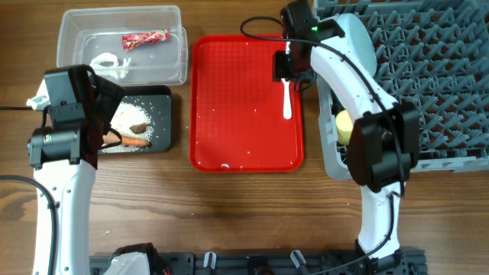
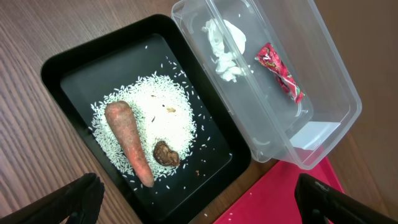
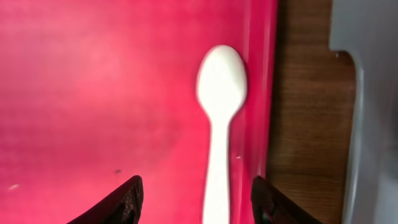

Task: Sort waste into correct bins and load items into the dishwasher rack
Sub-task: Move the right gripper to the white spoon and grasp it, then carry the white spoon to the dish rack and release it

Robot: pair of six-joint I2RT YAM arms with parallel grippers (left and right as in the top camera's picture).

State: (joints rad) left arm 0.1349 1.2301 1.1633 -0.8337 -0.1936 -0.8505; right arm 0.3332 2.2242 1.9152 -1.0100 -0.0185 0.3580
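The white spoon (image 1: 287, 99) lies along the right edge of the red tray (image 1: 237, 114). My right gripper (image 1: 286, 70) is open and straddles the spoon's handle (image 3: 217, 180) just above the tray; its jaws (image 3: 198, 204) hold nothing. The black bin (image 1: 162, 95) holds the rice (image 2: 158, 109), the carrot stick (image 2: 127, 140) and the brown lump (image 2: 166, 153). The clear bin (image 1: 172, 15) holds the red wrapper (image 1: 145, 38) and the white scrap (image 1: 108, 64). My left gripper (image 2: 199, 208) is open and empty above the black bin's left end. The yellow cup (image 1: 344, 127) sits in the grey rack (image 1: 435, 69). The plate stands in the rack too, and the bowls are out of view.
A few rice grains lie on the red tray near its front edge (image 1: 225, 166). My right arm reaches over the rack's left side and partly hides the cup. Bare wooden table lies in front of the tray and bins.
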